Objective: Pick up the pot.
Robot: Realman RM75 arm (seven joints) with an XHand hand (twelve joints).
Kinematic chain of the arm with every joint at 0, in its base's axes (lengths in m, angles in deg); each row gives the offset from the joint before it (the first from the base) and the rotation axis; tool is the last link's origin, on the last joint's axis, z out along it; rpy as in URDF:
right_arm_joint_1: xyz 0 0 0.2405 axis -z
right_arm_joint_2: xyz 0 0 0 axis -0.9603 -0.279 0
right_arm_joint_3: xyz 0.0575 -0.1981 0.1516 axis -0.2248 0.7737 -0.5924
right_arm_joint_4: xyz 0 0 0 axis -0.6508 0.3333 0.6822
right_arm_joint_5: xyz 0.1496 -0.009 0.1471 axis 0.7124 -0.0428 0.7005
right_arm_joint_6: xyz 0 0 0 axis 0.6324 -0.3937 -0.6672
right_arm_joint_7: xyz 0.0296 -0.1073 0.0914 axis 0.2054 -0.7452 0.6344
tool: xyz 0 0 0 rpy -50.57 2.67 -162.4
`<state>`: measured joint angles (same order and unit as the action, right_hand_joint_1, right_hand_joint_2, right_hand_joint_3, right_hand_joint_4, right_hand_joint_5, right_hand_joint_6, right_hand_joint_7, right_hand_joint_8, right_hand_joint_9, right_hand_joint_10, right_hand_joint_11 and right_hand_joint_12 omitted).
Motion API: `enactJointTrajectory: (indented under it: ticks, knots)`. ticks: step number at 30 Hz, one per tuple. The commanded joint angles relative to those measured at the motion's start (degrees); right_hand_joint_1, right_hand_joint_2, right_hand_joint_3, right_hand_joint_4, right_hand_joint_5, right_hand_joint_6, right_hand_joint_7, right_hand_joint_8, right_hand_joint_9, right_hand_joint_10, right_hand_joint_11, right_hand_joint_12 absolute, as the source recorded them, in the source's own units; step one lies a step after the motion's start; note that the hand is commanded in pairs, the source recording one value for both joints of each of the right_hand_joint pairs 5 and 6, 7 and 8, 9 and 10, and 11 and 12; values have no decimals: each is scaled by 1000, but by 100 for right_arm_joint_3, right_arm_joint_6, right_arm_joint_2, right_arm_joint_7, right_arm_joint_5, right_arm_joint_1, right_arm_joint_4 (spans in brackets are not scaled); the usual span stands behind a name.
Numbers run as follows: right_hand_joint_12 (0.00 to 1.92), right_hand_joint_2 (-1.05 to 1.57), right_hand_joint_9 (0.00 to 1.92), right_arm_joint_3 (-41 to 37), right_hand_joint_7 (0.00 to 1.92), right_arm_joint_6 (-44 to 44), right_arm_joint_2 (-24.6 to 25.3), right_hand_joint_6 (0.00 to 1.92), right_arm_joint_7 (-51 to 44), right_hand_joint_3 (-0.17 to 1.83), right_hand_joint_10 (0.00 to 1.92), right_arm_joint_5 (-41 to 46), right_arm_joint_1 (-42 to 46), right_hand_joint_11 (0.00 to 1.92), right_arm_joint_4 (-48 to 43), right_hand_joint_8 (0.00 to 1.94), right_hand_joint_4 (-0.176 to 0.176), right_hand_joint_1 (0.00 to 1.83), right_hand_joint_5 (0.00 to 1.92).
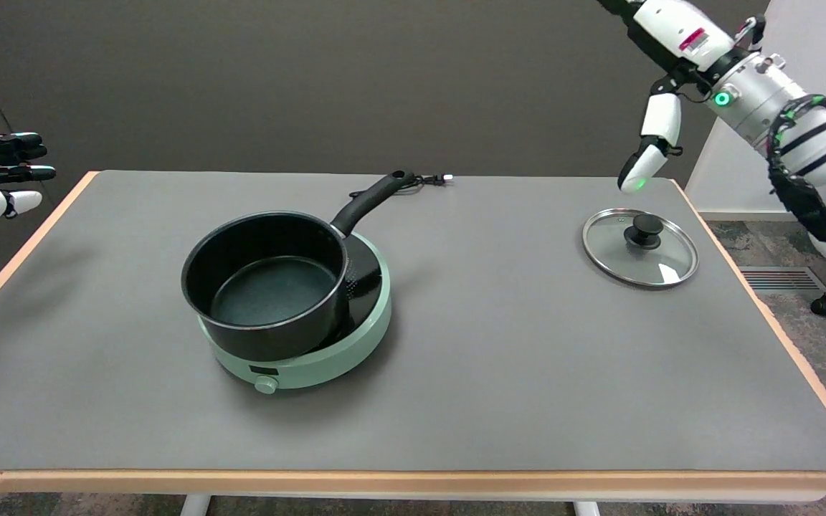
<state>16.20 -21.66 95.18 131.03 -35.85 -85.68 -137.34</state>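
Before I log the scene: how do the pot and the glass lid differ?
The pot is black, deep and open, sitting on the green cooker; the lid is clear glass, flat, lying on the table. The pot has a long side handle; the lid has a black knob on top. Both are round.
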Motion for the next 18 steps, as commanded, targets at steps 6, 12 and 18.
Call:
enactJointTrajectory:
  ticks: [6, 12, 18]
  knots:
    - [0, -749, 0, 344, 0, 304, 807, 0, -1760, 555, 0, 141, 352, 0, -1552, 0, -79, 1173, 0]
    - [0, -694, 0, 2007, 0, 43, 973, 0, -2473, 576, 0, -1222, -910, 0, -1103, 0, -82, 1215, 0]
    - [0, -641, 0, 3402, 0, -534, 1261, 0, -2444, 595, 0, -2499, -1908, 0, -462, 0, -90, 1231, 0]
